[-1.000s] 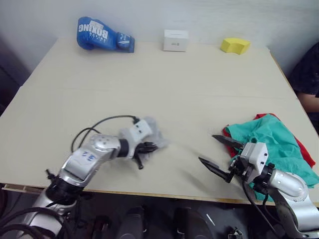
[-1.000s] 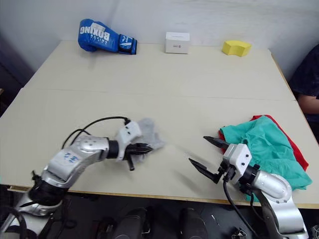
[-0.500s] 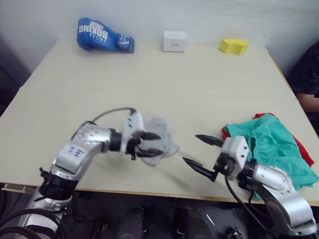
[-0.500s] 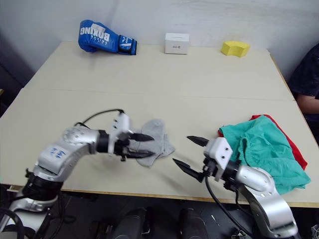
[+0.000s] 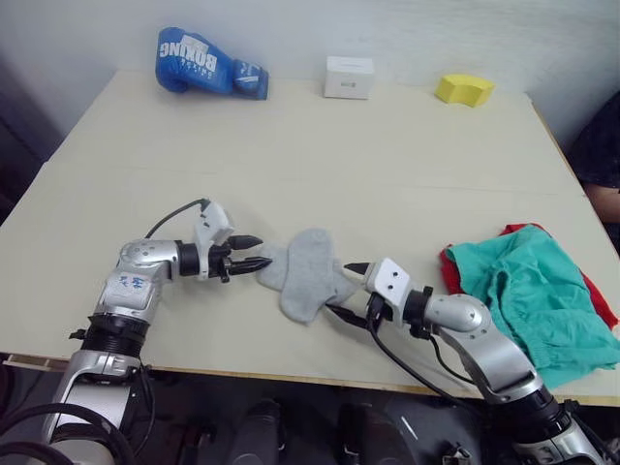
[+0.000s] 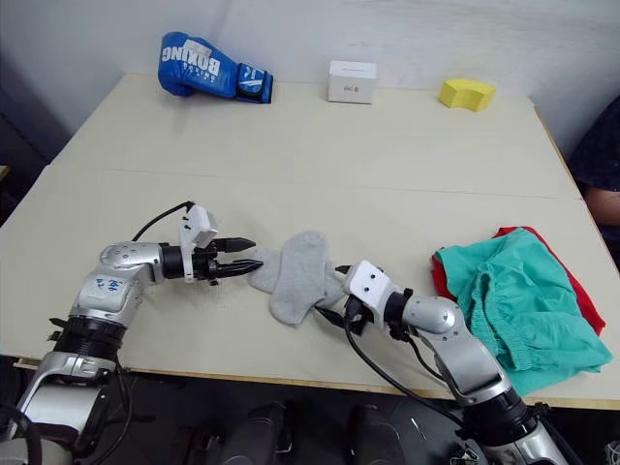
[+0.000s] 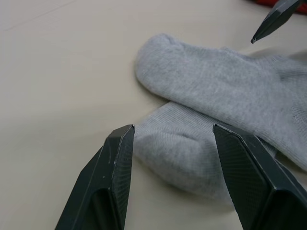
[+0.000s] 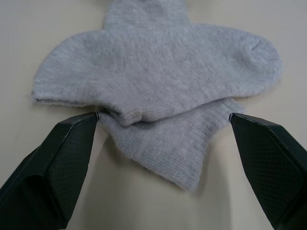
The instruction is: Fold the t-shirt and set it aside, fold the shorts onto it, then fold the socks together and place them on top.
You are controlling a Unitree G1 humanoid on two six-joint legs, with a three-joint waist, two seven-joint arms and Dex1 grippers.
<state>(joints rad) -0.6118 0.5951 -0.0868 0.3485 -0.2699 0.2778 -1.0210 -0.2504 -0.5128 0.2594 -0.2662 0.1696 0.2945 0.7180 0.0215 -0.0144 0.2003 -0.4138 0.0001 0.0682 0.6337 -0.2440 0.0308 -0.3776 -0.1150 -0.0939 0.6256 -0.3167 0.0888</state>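
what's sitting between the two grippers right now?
The socks, lying crossed on the table between left gripper and right gripper, both open; head views show it.

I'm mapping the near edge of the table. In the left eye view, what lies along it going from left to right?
Left pincer → socks → right pincer → shorts, lying on the t-shirt.

- The socks (image 5: 308,275) lie overlapped near the table's (image 5: 387,165) front edge, between my left gripper (image 5: 258,252) and right gripper (image 5: 341,288).
- Shorts (image 5: 528,300) lie on the t-shirt (image 5: 598,291) at my right.
- Boxing glove (image 5: 207,63), box (image 5: 349,77) and block (image 5: 463,89) line the far edge.
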